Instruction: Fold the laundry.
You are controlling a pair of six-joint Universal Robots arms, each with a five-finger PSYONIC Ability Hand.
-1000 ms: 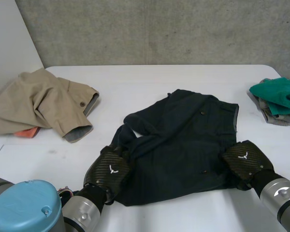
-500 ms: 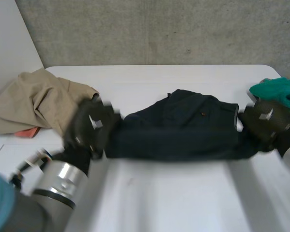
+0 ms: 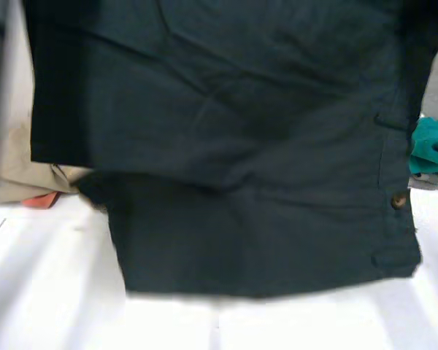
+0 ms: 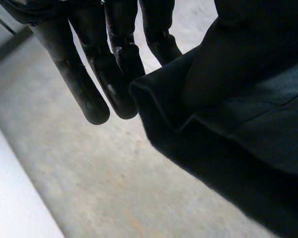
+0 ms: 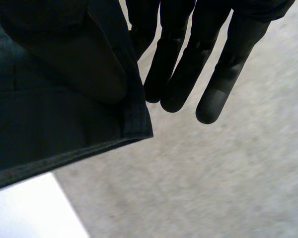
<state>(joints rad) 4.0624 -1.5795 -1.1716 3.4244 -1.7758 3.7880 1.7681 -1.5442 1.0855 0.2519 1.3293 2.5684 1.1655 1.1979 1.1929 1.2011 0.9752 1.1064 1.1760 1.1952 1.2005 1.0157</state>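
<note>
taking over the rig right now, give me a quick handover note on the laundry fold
Left hand: shut on a corner of the dark garment, cloth pinched against the thumb.
Right hand: shut on another corner, same pinch.
Dark garment: lifted and hanging spread between the hands, above the white table.
Tan garment lies at the table's left, teal cloth at its right.
Done: dark garment picked up and spread out.
Left: lay it flat, fold it, then probably the tan and teal pieces.
</note>
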